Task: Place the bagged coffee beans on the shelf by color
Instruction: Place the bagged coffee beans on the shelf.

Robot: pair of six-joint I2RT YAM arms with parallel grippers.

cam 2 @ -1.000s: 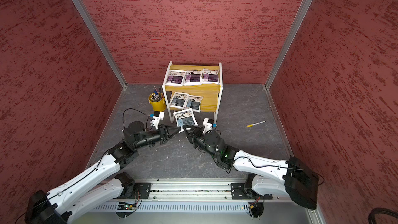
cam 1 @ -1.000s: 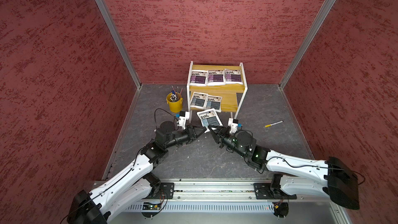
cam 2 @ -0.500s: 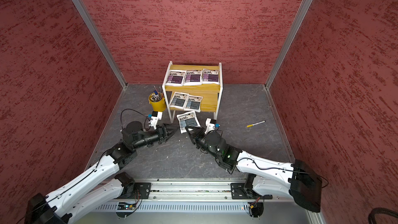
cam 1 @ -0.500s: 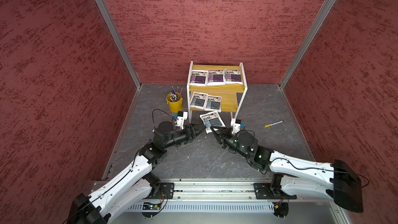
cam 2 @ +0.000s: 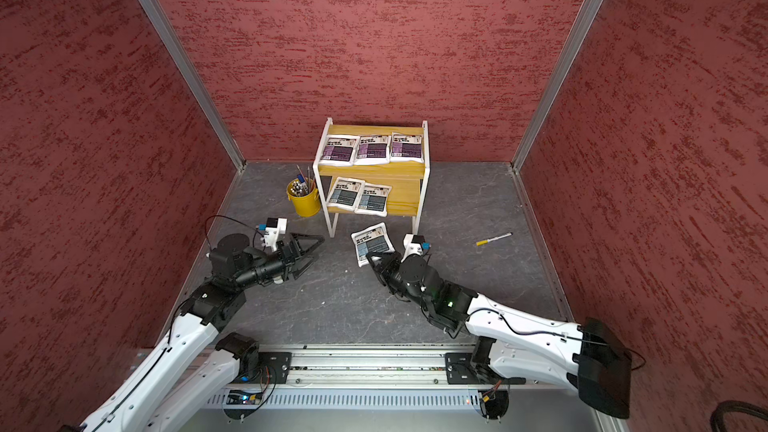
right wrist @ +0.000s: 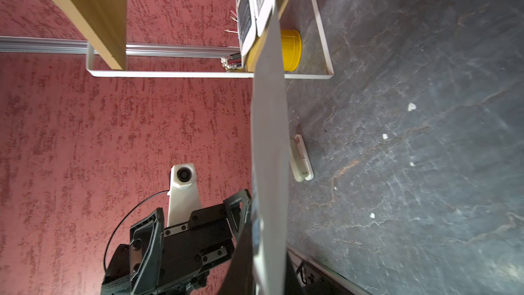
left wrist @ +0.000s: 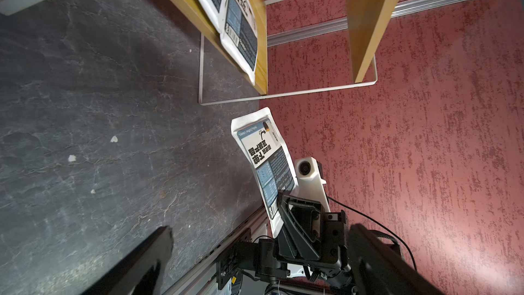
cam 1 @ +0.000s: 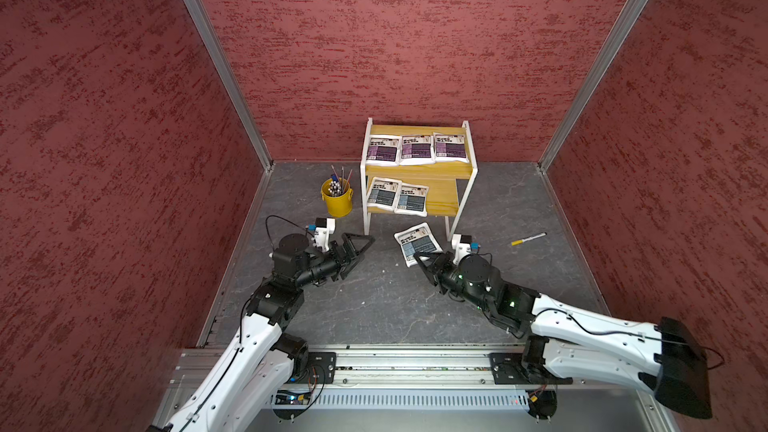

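Shelf [cam 1: 442, 198]: two stepped tiers, yellow wood-grain boards in a thin white metal frame, set against the back wall.

Upper tier: three purple pouches [cam 1: 417, 150] in a row, edges meeting. Each is flat, squarish and slightly puffed, white film with black print.

Lower tier: two blue-grey pouches [cam 1: 383, 194] side by side and touching, toward the left end. The right part of the board shows bare wood.

Sixth pouch [cam 1: 417, 243]: blue-grey block, off the shelf, just in front of its middle. The right gripper [cam 1: 420, 261] is pinched narrow on the pouch's near edge. In the left wrist view the pouch stands out from the black fingers, tilted and gently bowed. In the right wrist view it is edge-on, a thin pale strip. Cannot tell whether its far end touches the mat [cam 1: 374, 305].

Left gripper [cam 1: 365, 249]: jaws spread wide, nothing between them. Its fingers are black open triangular frames. It sits apart from the sixth pouch, to that pouch's left, in front of the bucket [cam 1: 337, 203].

Bucket: yellow, round, smooth-sided, packed with upright pens, just left of the shelf.

Marker [cam 1: 528, 239]: slim, white with a yellow end, lying flat on the mat well right of the shelf.

Mat: dark grey, slate-like, with pale veins and a few white flecks. Walls [cam 1: 415, 56]: red, with a rough streaked texture.
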